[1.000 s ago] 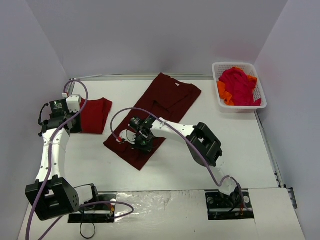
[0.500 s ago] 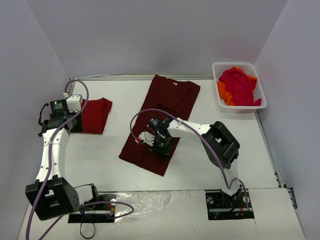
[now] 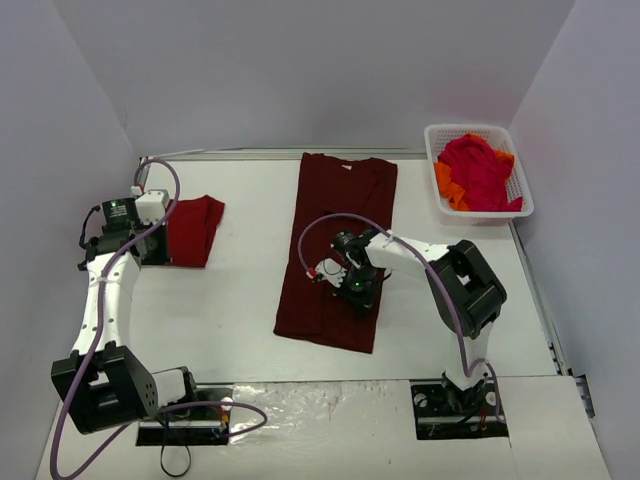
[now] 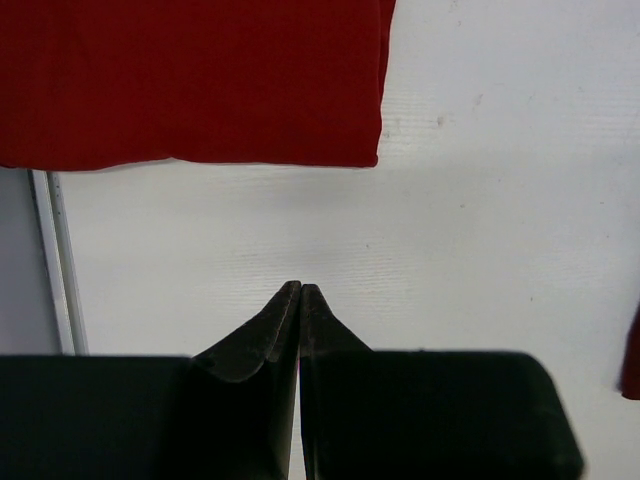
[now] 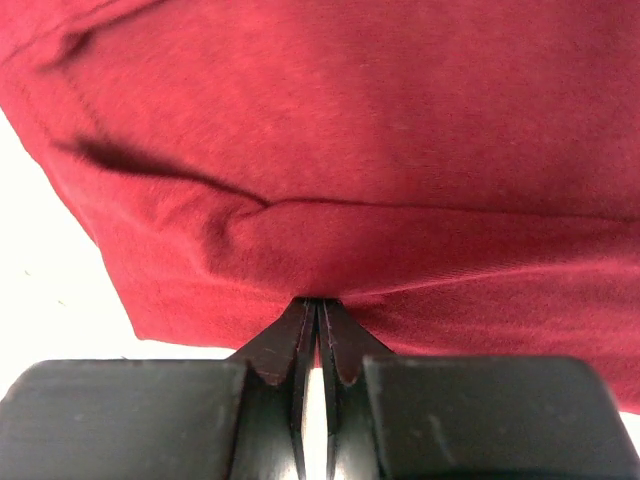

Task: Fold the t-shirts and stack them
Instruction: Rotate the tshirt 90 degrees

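Note:
A large dark maroon t-shirt (image 3: 340, 220) lies lengthwise mid-table, collar at the far end. My right gripper (image 3: 352, 285) rests low on the shirt's near half, shut on a pinched fold of its cloth (image 5: 380, 120), fingertips (image 5: 318, 302) buried in the crease. A brighter red t-shirt (image 3: 192, 228) lies folded at the far left, and the left wrist view shows it (image 4: 190, 80) too. My left gripper (image 3: 148, 255) hovers by its near edge, shut and empty (image 4: 300, 288), over bare table. More crimson and orange t-shirts (image 3: 478, 172) are heaped in the basket.
A white lattice basket (image 3: 478, 133) stands at the far right corner against the wall. Grey walls close in the table on the left, back and right. A purple cable loops over each arm. A metal strip (image 4: 55, 260) runs along the table's left edge.
My right gripper has dragged the maroon t-shirt rightward and nearer, swinging it from a slant to lie straight. The left arm has barely moved.

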Controlling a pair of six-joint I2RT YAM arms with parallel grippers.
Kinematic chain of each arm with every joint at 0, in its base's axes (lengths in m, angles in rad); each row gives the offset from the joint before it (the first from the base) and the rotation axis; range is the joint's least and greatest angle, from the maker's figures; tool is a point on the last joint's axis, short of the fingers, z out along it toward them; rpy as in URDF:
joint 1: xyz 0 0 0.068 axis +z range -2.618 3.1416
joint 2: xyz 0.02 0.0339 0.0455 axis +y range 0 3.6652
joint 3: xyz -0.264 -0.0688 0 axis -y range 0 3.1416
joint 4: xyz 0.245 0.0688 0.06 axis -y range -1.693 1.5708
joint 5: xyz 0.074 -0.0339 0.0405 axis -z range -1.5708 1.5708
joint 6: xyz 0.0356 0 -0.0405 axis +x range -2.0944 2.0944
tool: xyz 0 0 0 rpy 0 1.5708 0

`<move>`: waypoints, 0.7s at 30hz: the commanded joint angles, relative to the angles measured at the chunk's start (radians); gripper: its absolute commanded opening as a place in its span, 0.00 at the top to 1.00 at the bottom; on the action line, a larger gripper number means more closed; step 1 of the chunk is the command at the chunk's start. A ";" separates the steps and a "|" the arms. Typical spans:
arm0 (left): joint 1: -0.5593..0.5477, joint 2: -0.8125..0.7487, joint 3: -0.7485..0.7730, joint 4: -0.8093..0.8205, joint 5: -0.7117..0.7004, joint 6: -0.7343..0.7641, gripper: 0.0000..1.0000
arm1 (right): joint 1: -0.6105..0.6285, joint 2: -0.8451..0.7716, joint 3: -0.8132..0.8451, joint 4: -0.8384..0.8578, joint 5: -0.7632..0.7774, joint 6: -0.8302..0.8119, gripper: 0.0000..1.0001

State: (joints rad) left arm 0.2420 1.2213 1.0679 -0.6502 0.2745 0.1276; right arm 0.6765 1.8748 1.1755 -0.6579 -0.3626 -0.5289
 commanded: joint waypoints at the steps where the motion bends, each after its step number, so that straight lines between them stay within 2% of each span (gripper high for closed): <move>1: -0.006 0.001 0.029 -0.006 0.025 0.014 0.98 | -0.040 0.038 -0.022 -0.112 0.169 -0.052 1.00; 6: -0.010 0.023 0.040 -0.012 0.037 0.014 0.98 | -0.046 0.041 0.084 -0.273 0.159 -0.095 1.00; 10: -0.017 0.024 0.033 -0.008 0.040 0.017 0.98 | -0.046 0.011 0.305 -0.411 0.062 -0.123 1.00; 13: -0.029 0.032 0.041 -0.011 0.040 0.020 0.98 | -0.054 -0.003 0.432 -0.450 0.034 -0.132 1.00; 14: -0.033 0.033 0.046 -0.012 0.040 0.023 0.98 | -0.064 0.000 0.507 -0.451 0.030 -0.134 1.00; 17: -0.061 0.040 0.058 -0.022 0.035 0.032 0.98 | -0.103 0.001 0.588 -0.387 0.056 -0.105 1.00; 21: -0.093 0.037 0.060 -0.025 0.019 0.038 0.98 | -0.175 0.024 0.572 -0.194 0.172 0.003 1.00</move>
State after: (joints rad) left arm 0.1658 1.2675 1.0698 -0.6559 0.2943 0.1452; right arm 0.5621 1.8919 1.7481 -0.9100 -0.2832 -0.5961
